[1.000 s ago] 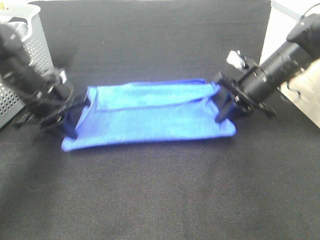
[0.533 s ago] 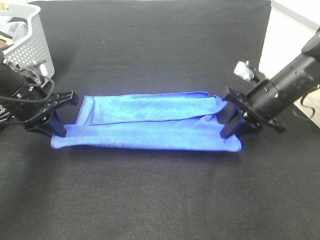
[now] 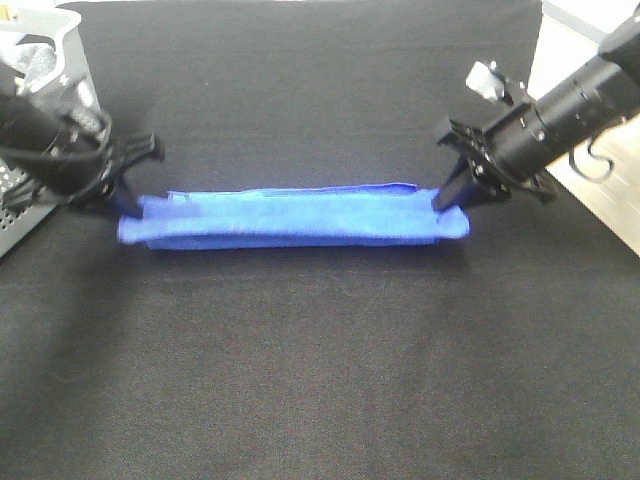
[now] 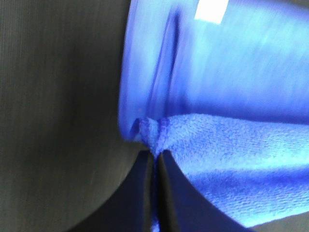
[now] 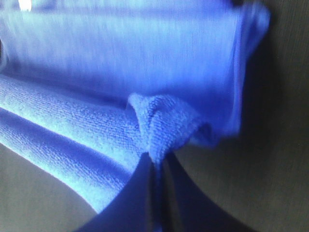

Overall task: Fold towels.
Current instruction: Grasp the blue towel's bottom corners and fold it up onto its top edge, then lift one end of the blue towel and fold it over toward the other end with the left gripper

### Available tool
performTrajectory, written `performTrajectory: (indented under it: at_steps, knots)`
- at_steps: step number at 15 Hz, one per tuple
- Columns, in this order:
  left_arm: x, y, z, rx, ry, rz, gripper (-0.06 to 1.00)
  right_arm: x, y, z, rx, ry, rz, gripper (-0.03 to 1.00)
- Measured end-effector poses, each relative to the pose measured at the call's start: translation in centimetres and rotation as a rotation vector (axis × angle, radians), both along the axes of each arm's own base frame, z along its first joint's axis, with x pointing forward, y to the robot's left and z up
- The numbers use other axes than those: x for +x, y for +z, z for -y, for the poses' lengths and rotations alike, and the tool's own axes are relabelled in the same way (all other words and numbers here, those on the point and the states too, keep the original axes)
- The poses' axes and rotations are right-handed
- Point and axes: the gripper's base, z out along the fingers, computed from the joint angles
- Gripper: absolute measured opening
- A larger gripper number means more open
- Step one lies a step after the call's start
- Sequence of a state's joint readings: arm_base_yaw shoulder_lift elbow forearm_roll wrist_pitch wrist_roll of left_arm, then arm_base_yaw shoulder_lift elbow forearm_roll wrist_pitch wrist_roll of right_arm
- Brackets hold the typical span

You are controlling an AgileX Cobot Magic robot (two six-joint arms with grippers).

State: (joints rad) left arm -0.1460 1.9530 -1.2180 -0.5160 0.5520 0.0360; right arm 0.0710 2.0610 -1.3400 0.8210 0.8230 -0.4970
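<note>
— Where's the towel (image 3: 295, 215)?
— It lies folded into a long, narrow blue band across the middle of the dark worktop (image 3: 320, 380), running left to right in the high view.
— And the arms?
— The left pincer (image 4: 155, 157) is clenched on a bunched bit of hem at the band's left end. The right pincer (image 5: 155, 166) is nipped tight on a gathered corner at its right end.

Black mat (image 3: 320, 380): woven, matte, spread across nearly the whole high view; the same dark weave in both wrist views (image 4: 58, 121) (image 5: 285, 145).
Grey basket (image 3: 78, 75): perforated wall, pale rim, far left corner, partly hidden. Grey cloth (image 3: 35, 55) inside.
Pale surface (image 3: 620, 215): beyond the mat's right edge.
</note>
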Motion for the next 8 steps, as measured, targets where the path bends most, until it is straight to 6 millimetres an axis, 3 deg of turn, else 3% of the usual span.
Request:
performTrajectory:
  at_steps: [3, 6, 8]
  knots:
    - [2.6, -0.3, 0.3, -0.003, 0.008, 0.041, 0.01, 2.8, 0.2, -0.1, -0.007, 0.006, 0.063, 0.0]
    - [5.2, -1.5, 0.6, -0.003, 0.017, 0.072, 0.01, 5.5, -1.4, -0.3, -0.006, 0.007, 0.086, 0.0]
    - [7.3, -3.5, 0.9, -0.012, 0.021, 0.065, 0.01, 6.9, -2.9, -0.4, -0.014, 0.007, 0.091, 0.0]
